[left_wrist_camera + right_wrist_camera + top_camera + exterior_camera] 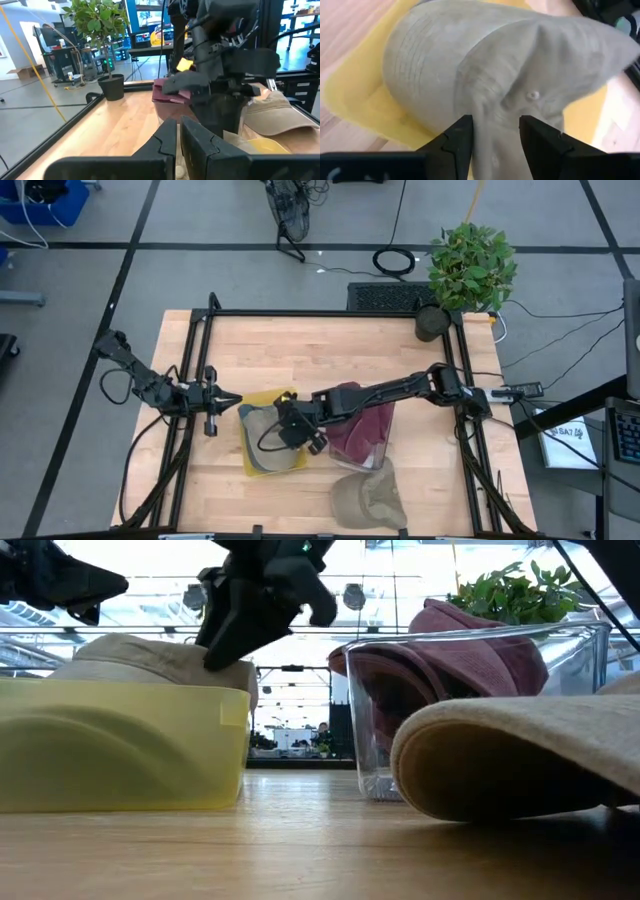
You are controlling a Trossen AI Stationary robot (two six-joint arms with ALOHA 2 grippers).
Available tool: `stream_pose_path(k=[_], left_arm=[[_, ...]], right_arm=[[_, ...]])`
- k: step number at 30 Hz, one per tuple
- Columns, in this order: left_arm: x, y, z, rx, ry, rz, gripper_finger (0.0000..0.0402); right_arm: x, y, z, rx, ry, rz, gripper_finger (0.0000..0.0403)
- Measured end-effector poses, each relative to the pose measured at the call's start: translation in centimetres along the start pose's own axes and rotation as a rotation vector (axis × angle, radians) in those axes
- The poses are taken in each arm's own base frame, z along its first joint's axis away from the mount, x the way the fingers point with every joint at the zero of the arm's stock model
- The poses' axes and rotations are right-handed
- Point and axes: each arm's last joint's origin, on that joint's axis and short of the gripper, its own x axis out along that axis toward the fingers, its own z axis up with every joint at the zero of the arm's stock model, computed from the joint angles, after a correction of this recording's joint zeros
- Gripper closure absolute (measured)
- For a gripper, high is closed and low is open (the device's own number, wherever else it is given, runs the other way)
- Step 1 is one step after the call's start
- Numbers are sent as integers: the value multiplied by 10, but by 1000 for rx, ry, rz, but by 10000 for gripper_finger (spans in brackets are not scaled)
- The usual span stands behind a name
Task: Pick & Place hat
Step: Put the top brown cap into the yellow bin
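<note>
A grey-beige cap lies in a yellow bin at the table's middle left. My right gripper reaches across from the right and is down on the cap's crown, still part open. My left gripper hangs shut just left of the bin, pointing right, touching nothing. My right gripper has its two fingers apart at the cap's crown, close to the eyelet. It comes from above, slanting in from the table's right. The cap rests in the yellow bin, its brim end lying low inside.
A clear container just right of the bin holds a maroon hat. A second khaki cap lies on the table near the near edge. A potted plant stands at the far right corner. Black frame rails line the table.
</note>
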Motion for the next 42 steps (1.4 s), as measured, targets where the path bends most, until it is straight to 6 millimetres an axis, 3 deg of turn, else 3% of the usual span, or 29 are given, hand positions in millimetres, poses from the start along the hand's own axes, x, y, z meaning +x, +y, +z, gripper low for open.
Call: stream_pose_path(k=[5,11,16,21,24,27,34,39,42], left_arm=[[0,0,0,1,1,0,371],[0,1,0,-54,1,28,371],[1,0,1,-89,-10,31,371],[4,-4,2,-105,-11,-11,371],[8,-10,-1,-103,14,-70,371],[16,-16,0,-105,10,-53,371],[49,-30,30,24,105,24,371],[75,-37,23,110,266,57,371],[87,-40,19,106,322,-7,371]], right_arm=[[-29,-8,8,58,-50,-33,259],[-102,-16,17,159,-138,-37,268],[-179,-4,15,246,-233,14,321],[-223,22,-16,263,-413,33,395],[-231,45,-40,304,-593,16,393],[-222,72,-74,303,-665,-16,399],[-197,113,-154,338,-814,-182,402],[-177,136,-197,421,-821,-305,402],[-172,143,-211,448,-831,-343,402]])
